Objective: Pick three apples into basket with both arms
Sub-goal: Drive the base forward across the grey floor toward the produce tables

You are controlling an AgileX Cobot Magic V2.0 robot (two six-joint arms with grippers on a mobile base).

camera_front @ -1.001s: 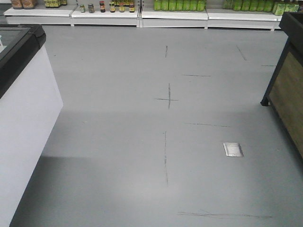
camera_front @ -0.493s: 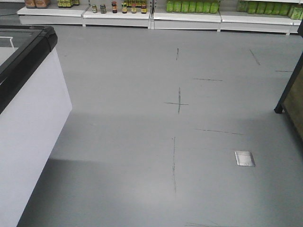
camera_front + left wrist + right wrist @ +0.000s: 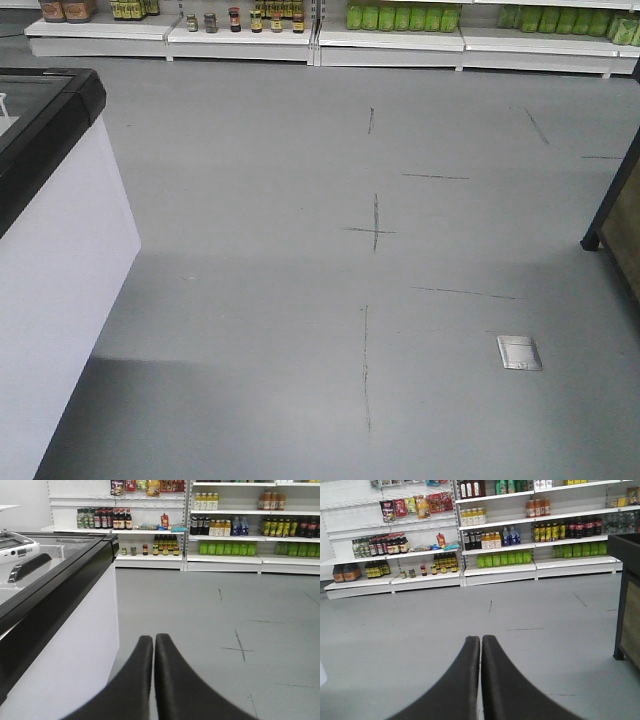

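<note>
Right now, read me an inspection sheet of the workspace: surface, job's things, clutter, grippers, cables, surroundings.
Surface: grey floor with dark line marks and a metal floor plate.
Job's things: nothing seen.
Clutter: nothing seen.
Grippers: left gripper shut, empty; right gripper shut, empty.
Cables: nothing seen.
Surroundings: white chest freezer on the left, stocked shelves ahead, dark wooden stand on the right.

Freezer chest [image 3: 50, 250] stands on the floor [image 3: 260, 200] at left. Shelves [image 3: 380, 40] run along the back, with jars [image 3: 240, 20] left of bottles [image 3: 400, 17]. Cross mark [image 3: 374, 230] mid-floor. Floor plate [image 3: 519, 353] lies in front of it, to the right. Stand [image 3: 612, 200] at right edge.
</note>
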